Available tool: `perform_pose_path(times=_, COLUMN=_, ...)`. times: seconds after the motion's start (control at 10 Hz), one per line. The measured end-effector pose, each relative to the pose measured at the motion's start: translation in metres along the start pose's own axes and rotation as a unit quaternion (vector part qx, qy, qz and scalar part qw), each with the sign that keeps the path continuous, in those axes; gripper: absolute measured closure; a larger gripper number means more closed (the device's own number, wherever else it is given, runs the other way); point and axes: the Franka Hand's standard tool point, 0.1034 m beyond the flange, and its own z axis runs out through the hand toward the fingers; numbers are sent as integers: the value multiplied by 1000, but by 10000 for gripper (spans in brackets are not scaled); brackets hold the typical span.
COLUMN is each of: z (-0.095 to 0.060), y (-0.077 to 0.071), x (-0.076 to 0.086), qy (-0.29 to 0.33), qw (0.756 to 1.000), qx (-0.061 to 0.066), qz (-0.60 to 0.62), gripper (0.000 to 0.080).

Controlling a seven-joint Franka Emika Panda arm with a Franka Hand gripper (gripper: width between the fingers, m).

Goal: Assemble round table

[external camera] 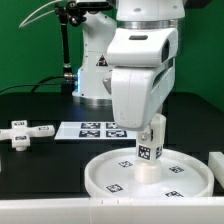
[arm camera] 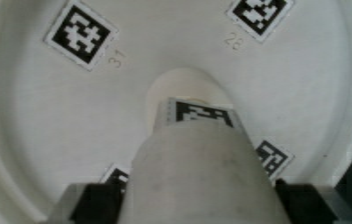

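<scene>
Gripper [external camera: 152, 130] 2 fingers clamped on leg [external camera: 150, 150], upright, lower right of exterior frame, lower end at round disc [external camera: 108, 172] centre. Judged light, stiff, slick plastic; hold upper shaft squarely.

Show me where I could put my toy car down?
The bare black table on the exterior view's left, bordered by the cross-shaped block, marker board and round disc. Crowded: the disc's middle, where the gripper holds the leg.
</scene>
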Motion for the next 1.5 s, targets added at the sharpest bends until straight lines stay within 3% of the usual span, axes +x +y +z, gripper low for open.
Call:
perform_pose_path(times=0.2, z=0, y=0, x=0, qy=0, qw=999, qx=0, qz=52, gripper=390)
perform_pose_path(times=0.5, z=0, y=2, x=-5, qy=14, qw=980, qx=12, qz=199, gripper=390)
perform_pose_path(times=1.0, z=1, y=-2, x=2, qy=34, qw=905, qx=20, qz=425, gripper=390)
perform_pose_path(times=1.5, z=1, y=-4, x=5, qy=29, qw=835, qx=22, qz=548, gripper=390)
